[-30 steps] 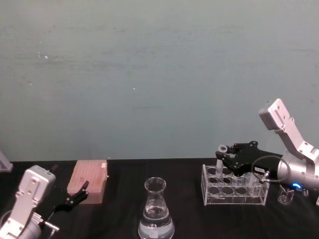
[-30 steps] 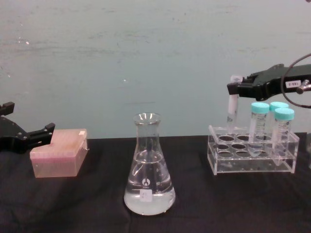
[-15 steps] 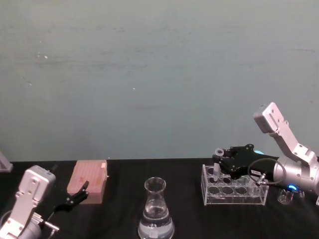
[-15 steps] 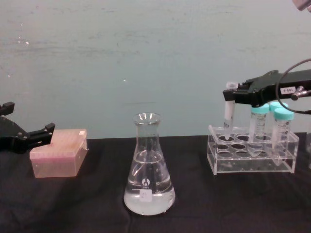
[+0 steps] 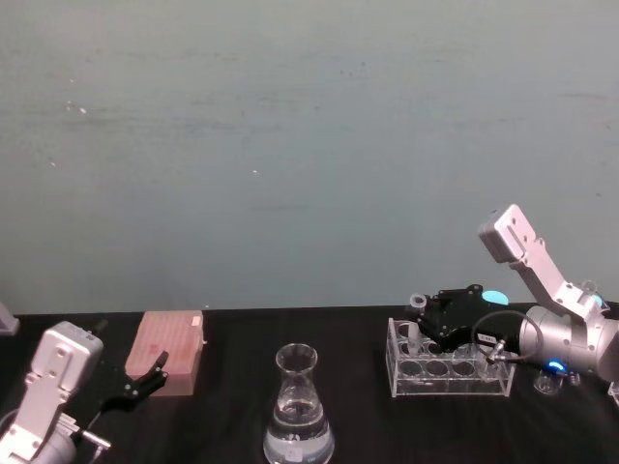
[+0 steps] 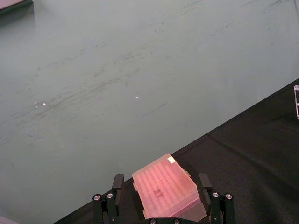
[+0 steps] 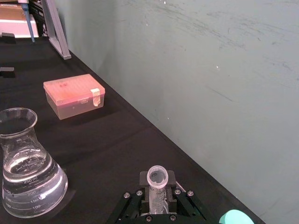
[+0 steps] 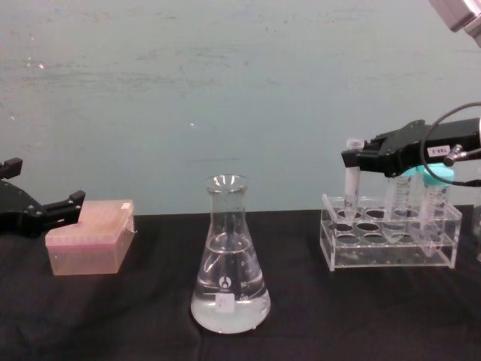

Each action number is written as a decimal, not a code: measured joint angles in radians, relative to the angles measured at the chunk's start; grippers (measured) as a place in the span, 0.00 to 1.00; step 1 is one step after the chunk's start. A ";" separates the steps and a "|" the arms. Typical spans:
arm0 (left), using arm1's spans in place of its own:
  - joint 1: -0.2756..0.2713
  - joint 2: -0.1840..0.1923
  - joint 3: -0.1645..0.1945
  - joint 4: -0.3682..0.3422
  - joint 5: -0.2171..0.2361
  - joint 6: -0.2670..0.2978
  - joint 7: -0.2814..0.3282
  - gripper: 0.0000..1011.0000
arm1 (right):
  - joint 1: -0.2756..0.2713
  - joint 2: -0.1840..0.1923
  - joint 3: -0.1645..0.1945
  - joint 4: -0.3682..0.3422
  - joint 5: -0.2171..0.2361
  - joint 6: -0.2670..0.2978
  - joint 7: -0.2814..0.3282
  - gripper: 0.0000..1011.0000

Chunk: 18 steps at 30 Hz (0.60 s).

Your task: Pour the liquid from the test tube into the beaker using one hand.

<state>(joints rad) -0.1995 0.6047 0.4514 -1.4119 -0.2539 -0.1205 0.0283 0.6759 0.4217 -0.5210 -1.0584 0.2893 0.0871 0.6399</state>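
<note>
**Entry: test tube held at the rack, flask waiting at centre**

Right pincer (image 8: 352,159): mine, reaching in from the right above the clear rack (image 8: 391,242). Its fingers were closed on the test tube (image 8: 351,184) just under the whitish rim. The tube stood upright, its lower end down in the rack's far-left corner hole. In the right wrist view the open mouth of the tube (image 7: 157,176) showed between my two fingers.

Beaker (image 8: 229,256): a clear conical flask at the middle of the black tabletop (image 8: 120,316), well apart from the rack, upright, with clear liquid (image 8: 229,308) filling its wide base and a small white label low on the front.

Teal-capped tubes (image 8: 436,197): standing in the rack, behind my right pincer.

Pink box (image 8: 89,237): lid closed, on the tabletop's left part.

Left pincer (image 8: 34,209): mine, low at the left, just beside the pink box, fingers spread apart and holding nothing.
</note>
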 joint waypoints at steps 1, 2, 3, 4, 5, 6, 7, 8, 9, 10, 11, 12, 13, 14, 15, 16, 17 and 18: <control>0.000 0.000 0.000 0.000 0.000 0.000 0.000 0.99 | 0.001 -0.001 0.000 0.003 -0.001 -0.001 0.000 0.20; 0.000 0.000 0.000 0.000 0.000 0.000 0.000 0.99 | 0.001 -0.002 -0.001 0.005 -0.001 -0.002 0.001 0.20; 0.000 0.000 0.000 0.000 0.000 0.000 0.000 0.99 | 0.002 -0.003 -0.001 0.007 -0.002 -0.003 0.001 0.20; 0.000 0.000 0.000 0.000 0.000 0.000 0.000 0.99 | 0.003 -0.005 -0.002 0.013 -0.004 -0.005 0.003 0.20; 0.000 0.000 0.000 0.000 0.000 0.000 0.000 0.99 | 0.005 -0.007 -0.002 0.016 -0.004 -0.006 0.004 0.20; 0.000 0.000 0.000 0.000 0.000 0.000 0.000 0.99 | 0.006 -0.008 -0.004 0.022 -0.006 -0.008 0.006 0.20; 0.000 0.000 0.000 0.000 0.000 0.000 0.000 0.99 | 0.006 -0.008 -0.004 0.022 -0.006 -0.008 0.006 0.20; 0.000 0.000 0.000 0.000 0.000 0.000 0.000 0.99 | 0.008 -0.011 -0.005 0.027 -0.007 -0.009 0.007 0.20; 0.000 0.000 0.000 0.000 0.000 0.000 0.000 0.99 | 0.008 -0.012 -0.005 0.029 -0.008 -0.010 0.008 0.20; 0.000 0.000 0.000 0.000 0.000 0.000 0.000 0.99 | 0.009 -0.014 -0.006 0.034 -0.008 -0.010 0.010 0.20; 0.000 0.000 0.000 0.000 0.000 0.000 0.000 0.99 | 0.010 -0.014 -0.007 0.036 -0.009 -0.011 0.011 0.20; 0.000 0.000 0.000 0.000 0.000 0.000 0.000 0.99 | 0.011 -0.015 -0.007 0.039 -0.009 -0.011 0.012 0.20; 0.000 0.000 0.000 0.000 0.000 0.000 0.000 0.99 | 0.011 -0.016 -0.007 0.042 -0.010 -0.012 0.013 0.20; 0.000 0.000 0.000 0.000 0.000 0.000 0.000 0.99 | 0.013 -0.018 -0.008 0.046 -0.010 -0.013 0.014 0.20; 0.000 0.000 0.000 0.000 0.000 0.000 0.000 0.99 | 0.013 -0.019 -0.008 0.049 -0.011 -0.014 0.015 0.20; 0.000 0.000 0.000 0.000 0.000 0.000 0.000 0.99 | 0.014 -0.019 -0.008 0.051 -0.011 -0.015 0.016 0.20; 0.000 0.000 0.000 0.000 0.000 0.000 0.000 0.99 | 0.015 -0.021 -0.009 0.057 -0.013 -0.018 0.017 0.20; 0.000 0.000 0.000 0.000 0.000 0.000 0.000 0.99 | 0.016 -0.021 -0.009 0.059 -0.014 -0.020 0.017 0.20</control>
<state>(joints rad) -0.1996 0.6047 0.4514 -1.4120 -0.2539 -0.1205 0.0283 0.6921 0.4006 -0.5304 -0.9995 0.2752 0.0668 0.6574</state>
